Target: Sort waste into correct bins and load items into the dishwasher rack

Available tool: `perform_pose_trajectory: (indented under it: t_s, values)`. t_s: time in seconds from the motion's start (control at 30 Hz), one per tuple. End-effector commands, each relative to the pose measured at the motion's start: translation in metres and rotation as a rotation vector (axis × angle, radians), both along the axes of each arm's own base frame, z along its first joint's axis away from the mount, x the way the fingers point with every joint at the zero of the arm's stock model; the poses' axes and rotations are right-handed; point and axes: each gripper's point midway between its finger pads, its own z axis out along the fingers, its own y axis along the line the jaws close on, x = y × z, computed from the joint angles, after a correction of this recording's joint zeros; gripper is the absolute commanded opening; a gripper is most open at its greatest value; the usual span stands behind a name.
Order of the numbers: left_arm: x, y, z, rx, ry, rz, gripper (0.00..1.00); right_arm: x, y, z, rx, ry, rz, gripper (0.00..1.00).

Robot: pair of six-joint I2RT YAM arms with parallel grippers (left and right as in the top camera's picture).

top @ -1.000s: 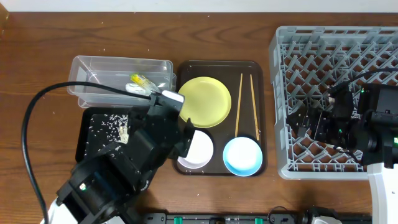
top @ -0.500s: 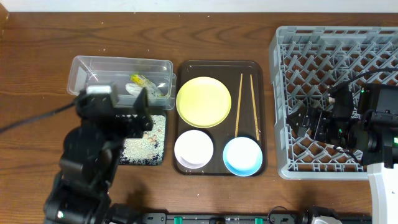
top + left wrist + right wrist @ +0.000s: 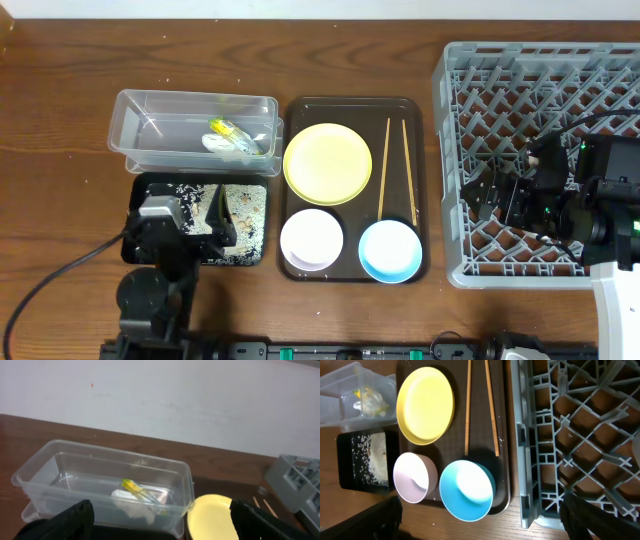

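The yellow-green wrapper [image 3: 228, 137] lies inside the clear tub [image 3: 150, 128]; it also shows in the left wrist view [image 3: 133, 487]. Rice grains [image 3: 243, 212] lie in the black tray [image 3: 138, 188]. My left gripper [image 3: 190, 208] is open and empty over that tray's front half. The yellow plate [image 3: 327, 163], white bowl [image 3: 311, 240], blue bowl [image 3: 389, 250] and chopsticks [image 3: 383, 170] sit on the brown serving tray [image 3: 355, 102]. My right gripper [image 3: 482, 198] is open and empty over the left part of the grey dishwasher rack [image 3: 540, 80], which holds nothing.
The right wrist view shows the plate [image 3: 425, 405], chopsticks [image 3: 468, 405], both bowls [image 3: 415, 477] [image 3: 466, 490] and the rack's left wall [image 3: 520, 435]. The left arm's cable trails to the table's front left edge. Bare wood surrounds the containers.
My left arm has swung from over the white bowl leftward and back toward the front edge, ending high over the black tray. The right arm has not moved.
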Motion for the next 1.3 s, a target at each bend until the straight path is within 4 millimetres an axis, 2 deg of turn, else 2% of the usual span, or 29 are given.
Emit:
perform_pose_trajectory:
  t_s: [0.0, 0.37, 0.57, 1.2, 1.27]
  values:
    - [-0.002, -0.001, -0.016, 0.009, -0.022, -0.016, 0.90, 0.000, 0.002, 0.001, -0.005, -0.006, 0.011, 0.99]
    - [0.000, -0.004, -0.069, 0.005, -0.052, -0.033, 0.90, 0.000, 0.002, 0.001, -0.005, -0.006, 0.011, 0.99]
    - [0.003, -0.003, -0.100, 0.009, 0.016, -0.027, 0.90, 0.000, 0.002, 0.001, -0.005, -0.006, 0.011, 0.99]
    - [0.003, -0.003, -0.101, 0.009, 0.018, -0.026, 0.90, 0.000, 0.002, 0.001, -0.005, -0.006, 0.010, 0.99]
    - [0.003, -0.003, -0.101, 0.009, 0.018, -0.026, 0.90, 0.008, 0.001, 0.005, -0.009, -0.044, 0.010, 0.99]
